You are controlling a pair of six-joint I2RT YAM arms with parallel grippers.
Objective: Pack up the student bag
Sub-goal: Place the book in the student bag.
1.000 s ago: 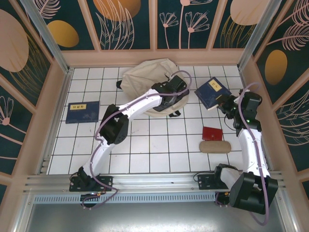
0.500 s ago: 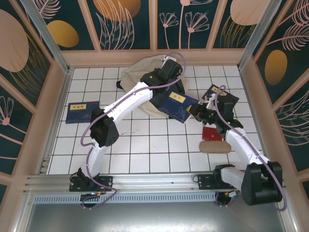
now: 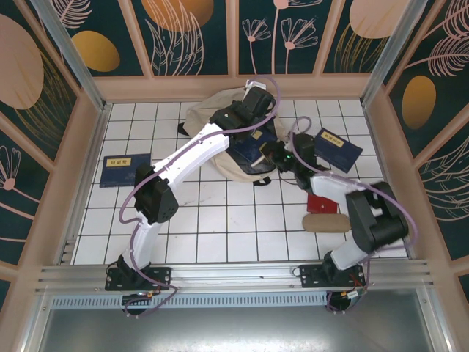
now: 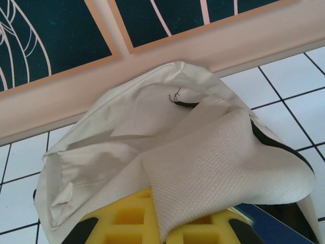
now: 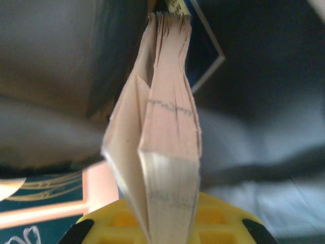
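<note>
White tiled table point(image 3: 220, 220) — the student bag point(image 3: 212, 117) lies at its far side, by the wall. The left gripper point(image 3: 254, 121) is closed on its cloth rim; the right gripper point(image 5: 167, 223) pinches a book point(image 5: 167, 127). It looks soft and limp — the rim seems the best hold.

- Flat navy rectangular book point(image 3: 125, 169), left on the white tiles: yellow cover label point(image 3: 117, 162) with dark characters, too small to read.
- Second flat navy book point(image 3: 337, 149), right: matching yellow label point(image 3: 327, 136), illegible.
- Blue-covered open book point(image 5: 203, 46), right wrist view: yellow label sliver point(image 5: 177, 5), cut off and blurred.
- No text, brand or number is readable.
</note>
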